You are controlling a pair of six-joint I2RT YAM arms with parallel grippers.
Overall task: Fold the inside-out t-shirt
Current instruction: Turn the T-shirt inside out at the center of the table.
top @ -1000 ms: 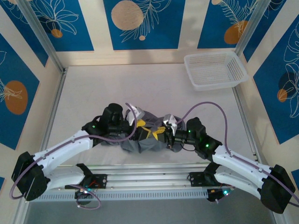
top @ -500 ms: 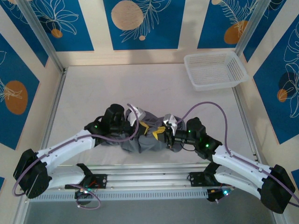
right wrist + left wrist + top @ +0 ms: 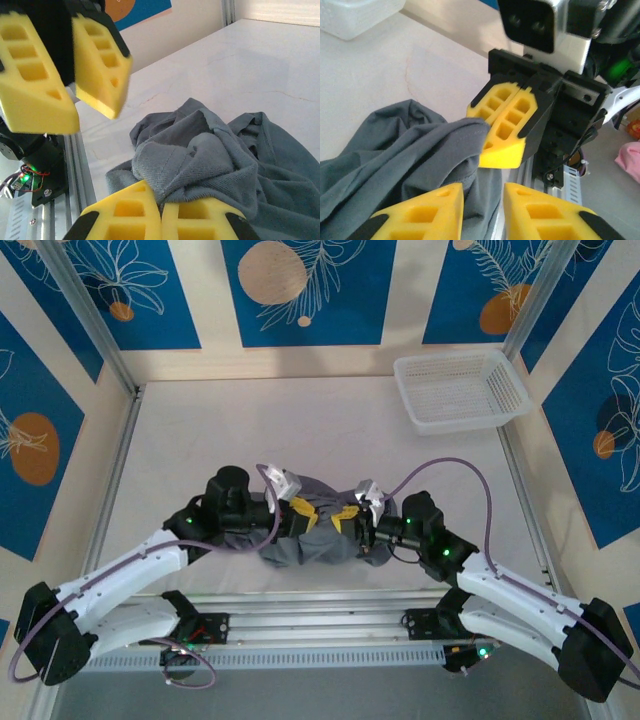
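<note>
The inside-out t-shirt [image 3: 305, 545] lies as a crumpled dark grey heap near the table's front edge, between the two arms. My right gripper [image 3: 348, 524] is shut on a fold of its cloth; in the right wrist view the fold [image 3: 200, 160] is pinched between the touching yellow fingertips [image 3: 130, 215]. My left gripper [image 3: 298, 512] faces it from the left, jaws apart. In the left wrist view the left gripper [image 3: 483, 215] hovers over the t-shirt [image 3: 395, 150] with grey cloth showing through the gap, nothing pinched. The right gripper [image 3: 502, 155] sits just beyond it.
A white mesh basket [image 3: 460, 390] stands at the back right corner. The metal rail [image 3: 320, 625] with both arm bases runs along the front edge, close to the heap. Bare tabletop [image 3: 250, 430] stretches behind the shirt.
My left arm has risen a little; its jaws closed and then parted again. The right gripper has kept its hold and barely moved.
</note>
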